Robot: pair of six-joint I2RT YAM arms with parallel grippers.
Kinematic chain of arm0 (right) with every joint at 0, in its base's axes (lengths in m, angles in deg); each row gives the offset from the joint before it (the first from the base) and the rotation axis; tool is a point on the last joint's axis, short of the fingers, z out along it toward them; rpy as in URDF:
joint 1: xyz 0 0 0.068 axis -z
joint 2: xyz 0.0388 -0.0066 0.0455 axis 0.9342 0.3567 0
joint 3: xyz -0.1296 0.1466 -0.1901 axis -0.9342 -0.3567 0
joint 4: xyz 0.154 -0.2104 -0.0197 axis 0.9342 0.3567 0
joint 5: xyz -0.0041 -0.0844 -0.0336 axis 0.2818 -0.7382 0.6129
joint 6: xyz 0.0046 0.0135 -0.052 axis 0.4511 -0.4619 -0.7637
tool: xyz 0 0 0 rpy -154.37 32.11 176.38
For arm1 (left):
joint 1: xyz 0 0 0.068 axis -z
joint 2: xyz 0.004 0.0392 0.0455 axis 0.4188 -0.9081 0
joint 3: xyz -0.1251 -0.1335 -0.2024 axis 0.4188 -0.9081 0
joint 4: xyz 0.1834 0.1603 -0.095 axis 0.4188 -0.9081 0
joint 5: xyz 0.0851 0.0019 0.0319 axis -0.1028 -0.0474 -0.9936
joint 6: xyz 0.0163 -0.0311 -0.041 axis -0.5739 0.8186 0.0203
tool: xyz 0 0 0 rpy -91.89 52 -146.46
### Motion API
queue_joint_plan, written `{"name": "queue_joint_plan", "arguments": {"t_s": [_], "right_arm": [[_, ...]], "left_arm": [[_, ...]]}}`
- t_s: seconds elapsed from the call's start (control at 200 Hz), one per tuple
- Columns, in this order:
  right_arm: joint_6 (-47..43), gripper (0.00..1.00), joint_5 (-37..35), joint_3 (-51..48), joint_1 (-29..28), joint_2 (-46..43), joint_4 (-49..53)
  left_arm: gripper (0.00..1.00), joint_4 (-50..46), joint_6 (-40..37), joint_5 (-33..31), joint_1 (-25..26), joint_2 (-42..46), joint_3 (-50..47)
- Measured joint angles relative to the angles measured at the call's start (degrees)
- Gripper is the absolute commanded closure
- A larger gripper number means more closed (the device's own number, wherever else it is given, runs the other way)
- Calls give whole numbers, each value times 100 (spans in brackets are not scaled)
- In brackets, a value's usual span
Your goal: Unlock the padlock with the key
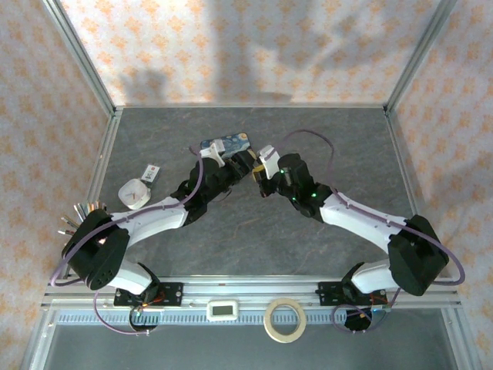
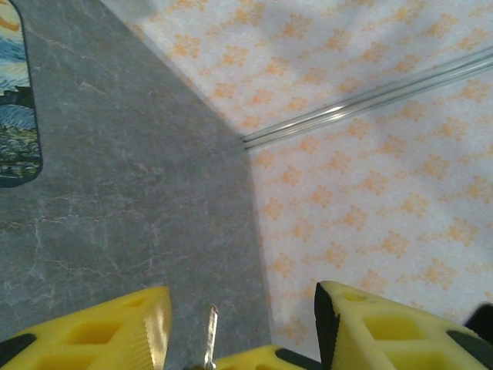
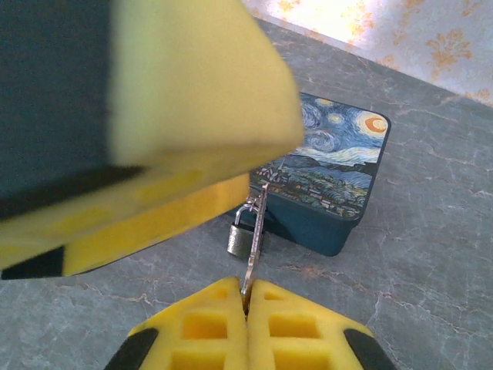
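The right gripper (image 3: 248,290) is shut tight on the key (image 3: 252,268), the left gripper (image 2: 240,307) is half open and holds nothing, and the padlock (image 3: 239,240) sits by the tin (image 3: 339,177), so I think the left gripper must next take the key from the right one.

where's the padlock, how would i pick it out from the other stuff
Find the blue starry-night tin at the far middle of the grey table. Against the tin's dark front wall sits the padlock, a tiny dull metal block with a thin silvery loop on top. Unlike the key beside it, a flat silver strip pinched in the right hand, it is chunky and boxy.
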Motion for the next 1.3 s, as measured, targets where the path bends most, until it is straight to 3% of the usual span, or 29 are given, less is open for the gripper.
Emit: {"name": "queue_joint_plan", "arguments": {"t_s": [0.165,0.315,0.545,0.721,0.786,0.826,0.916,0.991,1.101,1.301], "right_arm": [[-52,100,0,0,-33,0,-2],[-85,100,2,0,-33,0,-2],[-109,100,7,0,-35,0,-2],[-149,100,26,0,-46,0,-2],[-153,100,28,0,-44,0,-2],[-153,95,26,0,-46,0,0],[-151,66,33,0,-44,-7,-2],[-55,50,118,-2,-33,-68,-7],[219,44,704,-50,271,-297,-98],[1113,40,1744,-319,1209,-699,-680]], "left_arm": [[55,-57,2,-46,0,-144,133],[69,-61,48,-42,0,-328,195],[82,-79,48,-44,0,-413,199],[100,-76,48,-46,0,-413,212],[100,-85,17,-48,0,-415,212],[100,-81,17,-57,0,-415,212],[100,-81,-4,-68,0,-415,212],[100,-76,-92,-90,-20,-415,212],[100,179,-271,-79,-122,-398,129],[100,927,-728,146,-262,-173,-201]]}}
